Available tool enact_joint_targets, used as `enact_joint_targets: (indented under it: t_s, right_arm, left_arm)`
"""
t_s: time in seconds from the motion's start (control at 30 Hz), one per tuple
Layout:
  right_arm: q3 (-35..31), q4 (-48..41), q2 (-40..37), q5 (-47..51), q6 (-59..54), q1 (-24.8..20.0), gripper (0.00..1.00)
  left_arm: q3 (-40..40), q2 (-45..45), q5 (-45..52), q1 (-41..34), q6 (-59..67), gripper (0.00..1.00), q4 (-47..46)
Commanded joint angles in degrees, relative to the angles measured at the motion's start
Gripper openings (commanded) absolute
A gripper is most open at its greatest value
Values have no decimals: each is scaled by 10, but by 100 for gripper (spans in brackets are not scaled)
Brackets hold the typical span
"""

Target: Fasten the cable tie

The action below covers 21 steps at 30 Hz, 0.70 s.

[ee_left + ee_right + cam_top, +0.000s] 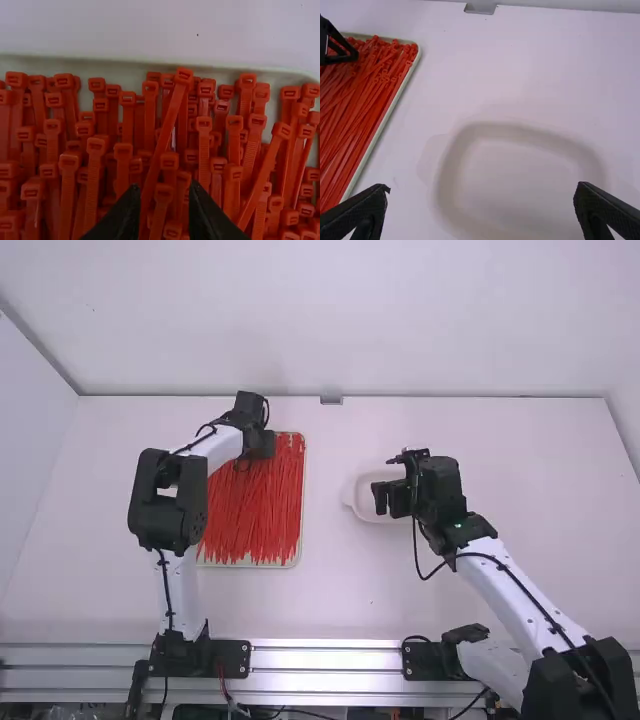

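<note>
The tray (292, 562), pale-rimmed and piled with red cable ties (255, 505), lies on the left half of the white bench (520, 440), and the ties run lengthwise from near to far. The left gripper (255, 445) is down at the far end of the pile. In its wrist view its fingers (125, 220) stand a narrow gap apart among the square heads of the ties. One slanted tie (170, 130) runs up from between them and crosses the straighter ones, with a second tie head beside it in the gap. The fingers are not closed together on either tie.

Right of the tray, well apart from it, sits a shallow white dish (358, 492). The right gripper (390, 498) hangs over the dish's right side. Its fingers (362, 212) are spread wide, with the dish (520, 170) between them and nothing held. The same view takes in the tray's far right corner (415, 50) and the left gripper (335, 45) on the ties.

A small grey clip (331, 398) sits at the bench's far edge
</note>
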Motion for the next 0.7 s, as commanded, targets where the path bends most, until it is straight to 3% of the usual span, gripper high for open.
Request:
enact_joint_targets:
  t_s: [0.0,0.67]
  right_arm:
    - [22,1,3,-8,2,-2,99]
    - [22,2,3,-24,0,-2,99]
  left_arm:
    - [-1,5,-2,5,5,25,-4]
    - [-1,5,-2,5,11,17,-11]
